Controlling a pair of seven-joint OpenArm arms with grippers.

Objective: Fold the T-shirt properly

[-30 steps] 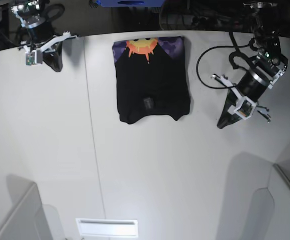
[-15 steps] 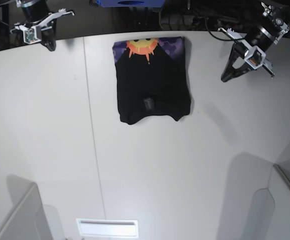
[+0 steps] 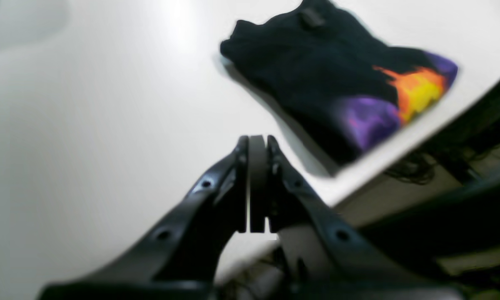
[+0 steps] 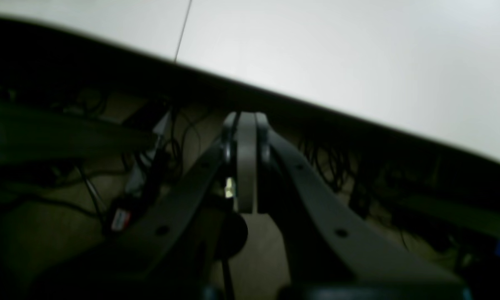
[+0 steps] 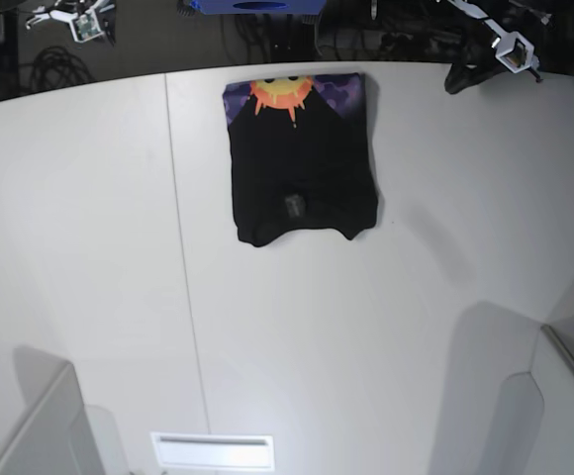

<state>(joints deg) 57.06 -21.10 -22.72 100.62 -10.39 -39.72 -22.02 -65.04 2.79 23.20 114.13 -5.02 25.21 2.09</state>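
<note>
I see the T-shirt (image 5: 302, 163) folded flat on the desk (image 5: 366, 327), sun print at its far edge. Left hand (image 3: 258, 183) and right hand (image 4: 245, 166) are both closed, empty, at the desk's far edge.

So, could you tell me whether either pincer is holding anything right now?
Nothing is held: the left pincer and right pincer are shut and empty; the T-shirt lies untouched on the table.
</note>
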